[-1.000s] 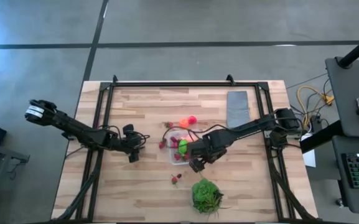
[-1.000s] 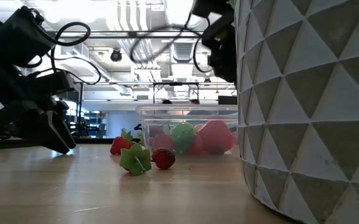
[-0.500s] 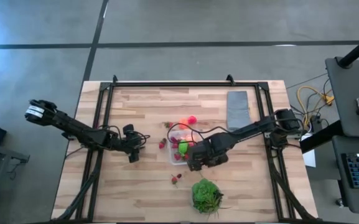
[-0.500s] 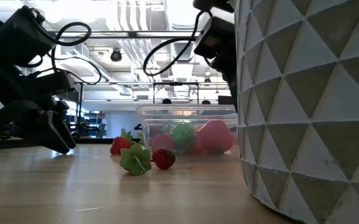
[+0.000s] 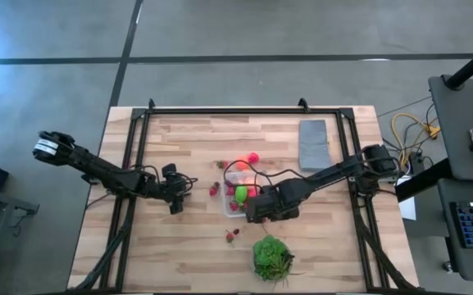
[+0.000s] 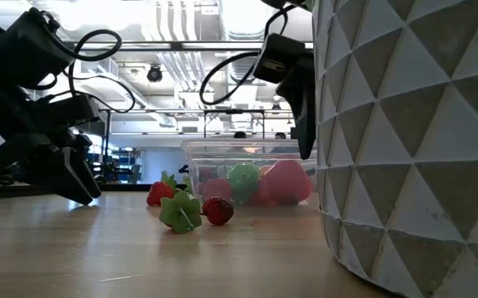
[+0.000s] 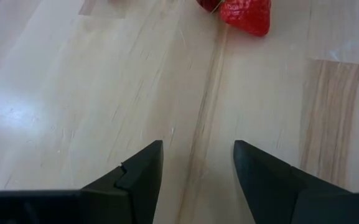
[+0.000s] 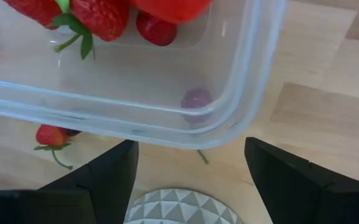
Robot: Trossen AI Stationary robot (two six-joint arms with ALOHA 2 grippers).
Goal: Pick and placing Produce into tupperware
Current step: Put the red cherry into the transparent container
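Note:
The clear tupperware (image 5: 234,195) sits mid-table and holds a lime-green piece (image 5: 240,193), pink and red pieces and strawberries (image 8: 98,15). Orange and pink produce (image 5: 248,159) lies on the wood just beyond it. Red berries lie at its left (image 5: 215,189) and on its near side (image 5: 232,236). My right gripper (image 5: 254,215) is open above the tupperware's near right corner (image 8: 229,118), fingers pointing down. My left gripper (image 5: 175,205) is open and low over the wood left of the tupperware. A strawberry (image 7: 247,14) lies ahead of it.
A white faceted pot (image 5: 270,256) with a green plant stands near the table's near edge, close to my right gripper, and fills the right of the low view (image 6: 412,141). A flat grey slab (image 5: 314,141) lies toward the far right. A strawberry and a small dark red berry lie on the wood.
My right gripper has come down toward the tupperware's near right corner and shifted slightly toward the table's left. It stays open. The left arm and the produce have kept still.

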